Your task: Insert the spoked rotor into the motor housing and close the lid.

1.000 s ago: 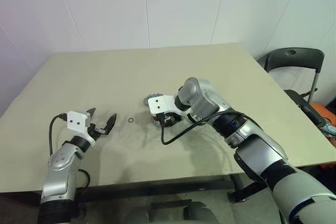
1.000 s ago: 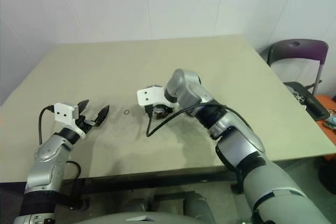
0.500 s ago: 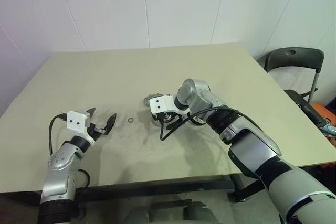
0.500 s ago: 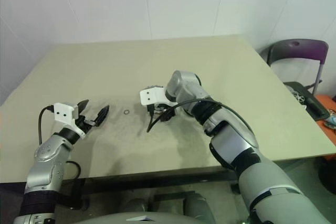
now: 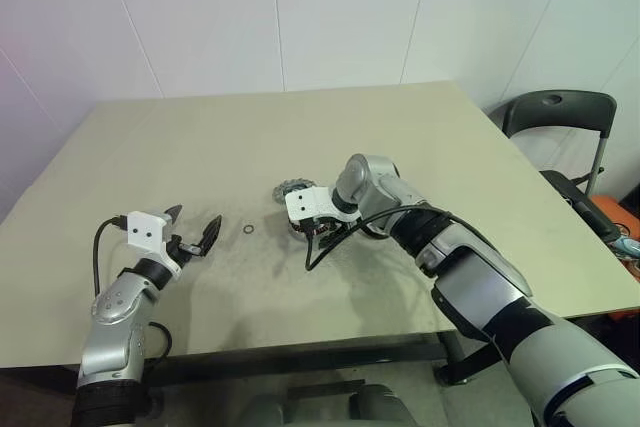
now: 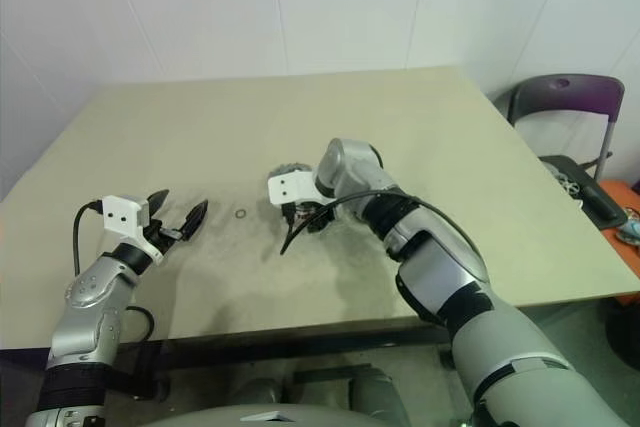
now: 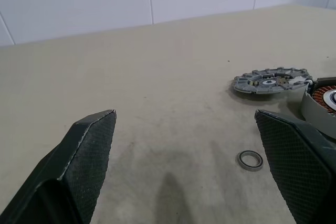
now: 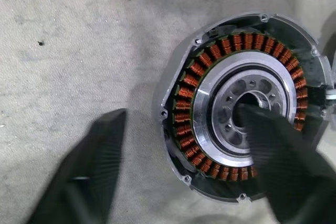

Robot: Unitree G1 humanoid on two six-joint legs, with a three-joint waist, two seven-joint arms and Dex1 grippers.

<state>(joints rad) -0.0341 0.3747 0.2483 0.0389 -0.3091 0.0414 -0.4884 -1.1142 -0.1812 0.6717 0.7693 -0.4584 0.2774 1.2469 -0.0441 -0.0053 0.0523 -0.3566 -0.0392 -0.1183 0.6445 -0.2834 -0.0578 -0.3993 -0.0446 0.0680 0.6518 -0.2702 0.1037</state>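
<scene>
The right gripper (image 8: pixel 178 171) hangs nose-down right over the motor housing (image 8: pixel 231 114), a round flat metal part with a ring of copper-coloured windings around a silver perforated centre, lying flat on the beige tabletop (image 5: pixel 420 137). Its jaws stand apart, one finger out over bare tabletop beside the housing's rim, the other across the silver hub, and nothing is held between them. This looks like a dense, rigid piece, probably hefty for its bulk and slick on its machined faces. The copper coils are the delicate bit, so I'd judge the outer metal rim the place to pinch, not the windings. Just behind it lies the lid (image 7: pixel 272 81), a grey metal disc with a scalloped edge, thin and stiff, likely best taken by its edge. A small thin metal ring washer (image 7: pixel 250 160) sits apart on the tabletop, towards the left gripper (image 5: pixel 192 232), which hovers level with its jaws wide apart and empty. I cannot spot the spoked rotor from here.
</scene>
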